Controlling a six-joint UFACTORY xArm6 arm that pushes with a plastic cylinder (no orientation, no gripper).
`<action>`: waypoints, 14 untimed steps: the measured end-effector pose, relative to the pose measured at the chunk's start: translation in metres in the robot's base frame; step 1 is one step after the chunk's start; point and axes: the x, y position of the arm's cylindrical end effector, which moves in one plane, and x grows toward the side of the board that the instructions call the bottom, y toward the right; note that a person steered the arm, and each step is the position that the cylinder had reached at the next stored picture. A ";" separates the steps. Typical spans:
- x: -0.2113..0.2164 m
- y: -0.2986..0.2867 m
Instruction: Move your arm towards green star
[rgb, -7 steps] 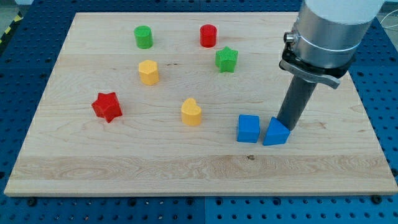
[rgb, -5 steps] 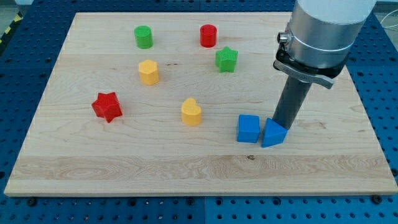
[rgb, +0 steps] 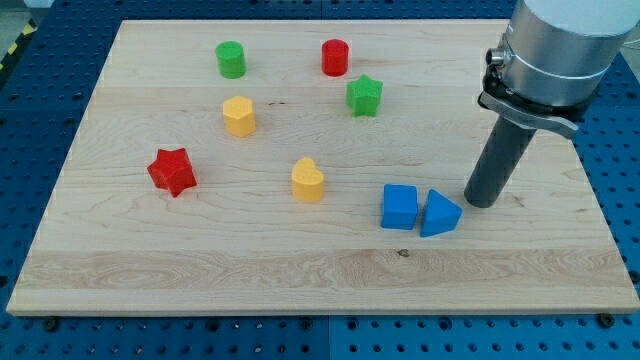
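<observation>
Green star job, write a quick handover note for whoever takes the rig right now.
My tip rests on the board, just off the view's right of the blue triangular block, not touching it; the blue cube sits beside that block.
The green star stands toward the view's top, well up and to the view's left of the tip, with open board between.
Done: nothing yet, the tip is nowhere near the star.
Left: travel up-left to the star.
</observation>
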 end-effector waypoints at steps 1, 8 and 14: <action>-0.001 0.000; -0.028 -0.031; -0.075 -0.068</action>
